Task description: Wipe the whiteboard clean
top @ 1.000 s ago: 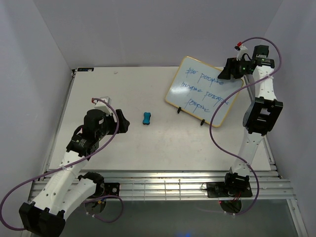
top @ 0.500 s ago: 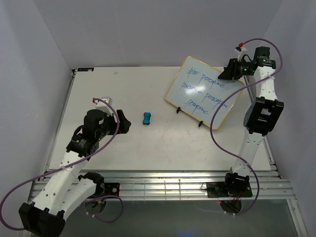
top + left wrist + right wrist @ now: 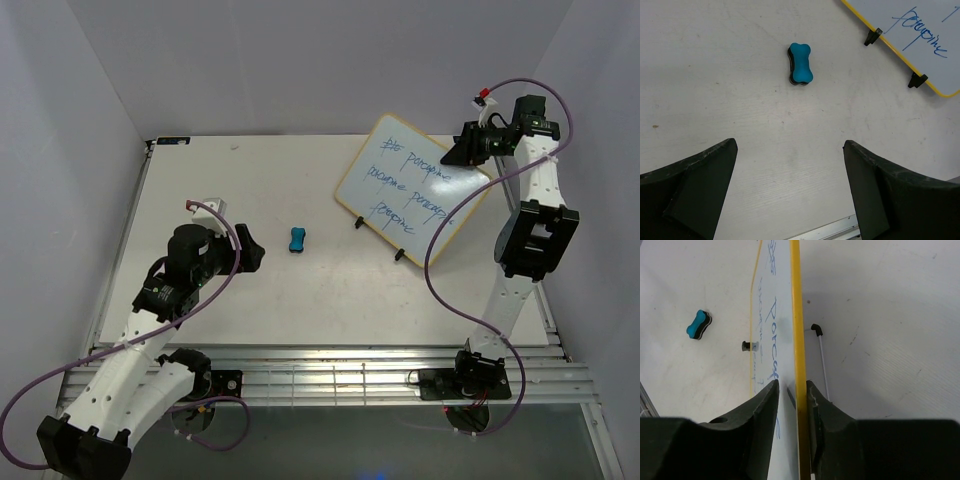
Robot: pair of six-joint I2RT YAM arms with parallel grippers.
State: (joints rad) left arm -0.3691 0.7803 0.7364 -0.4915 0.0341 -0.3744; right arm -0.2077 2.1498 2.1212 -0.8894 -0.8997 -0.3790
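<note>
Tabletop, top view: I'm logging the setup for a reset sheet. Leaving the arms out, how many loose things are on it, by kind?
Whiteboard: 1
Eraser: 1
Total: 2

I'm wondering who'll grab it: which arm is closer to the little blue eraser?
Left. The left gripper hangs open beside the eraser, which lies just ahead of its fingers. The right gripper is far off, its fingers astride the edge of the whiteboard.
</note>
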